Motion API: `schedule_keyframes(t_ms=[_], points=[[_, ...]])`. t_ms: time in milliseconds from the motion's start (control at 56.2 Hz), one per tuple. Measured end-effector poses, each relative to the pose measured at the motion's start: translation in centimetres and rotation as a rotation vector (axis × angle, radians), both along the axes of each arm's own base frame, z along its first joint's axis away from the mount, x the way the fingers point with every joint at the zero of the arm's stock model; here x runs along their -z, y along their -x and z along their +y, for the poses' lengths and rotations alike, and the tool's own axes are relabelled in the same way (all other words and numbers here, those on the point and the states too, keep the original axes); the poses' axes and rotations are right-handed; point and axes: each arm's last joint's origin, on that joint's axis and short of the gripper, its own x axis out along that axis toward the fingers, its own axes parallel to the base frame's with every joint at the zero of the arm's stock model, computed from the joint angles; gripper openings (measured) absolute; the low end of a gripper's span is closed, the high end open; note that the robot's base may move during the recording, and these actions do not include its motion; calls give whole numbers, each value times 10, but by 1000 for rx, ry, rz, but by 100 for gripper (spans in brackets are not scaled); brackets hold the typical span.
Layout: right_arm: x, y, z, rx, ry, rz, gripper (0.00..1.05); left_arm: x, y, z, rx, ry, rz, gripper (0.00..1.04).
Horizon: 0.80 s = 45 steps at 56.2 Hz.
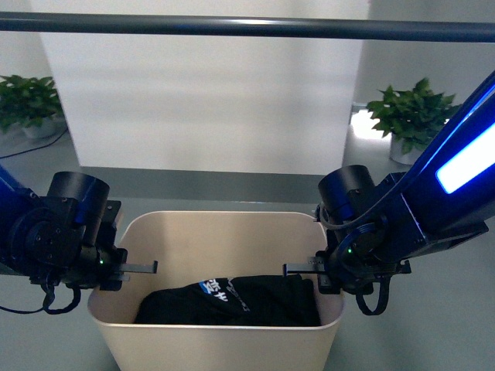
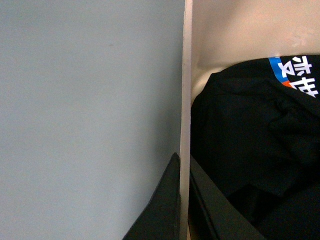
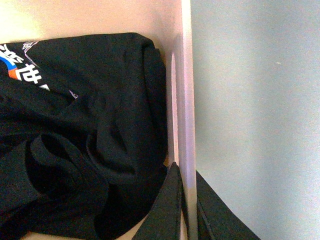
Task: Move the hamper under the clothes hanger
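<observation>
The beige hamper stands low in the middle of the front view with a black garment inside. My left gripper is shut on the hamper's left wall, and my right gripper is shut on its right wall. In the left wrist view the rim runs between the two dark fingers. In the right wrist view the rim is pinched the same way. The clothes hanger's dark grey bar crosses the top of the front view, above and beyond the hamper.
The floor is plain grey. A potted plant stands at the far left and another potted plant at the far right, by a white wall.
</observation>
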Motion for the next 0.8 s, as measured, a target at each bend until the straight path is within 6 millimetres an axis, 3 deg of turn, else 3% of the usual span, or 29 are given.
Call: schedule_keyframes(t_ms=[214,534,801], points=[[0,-3,-11,33,14,-3,3,0,0,-12,39,17,1,4],[0,3,10,-30,-8,4,3,0,0,10,-28,-8,0,4],[0,2,6,-18,-3,2,3,0,0,6,-15,-2,0,4]])
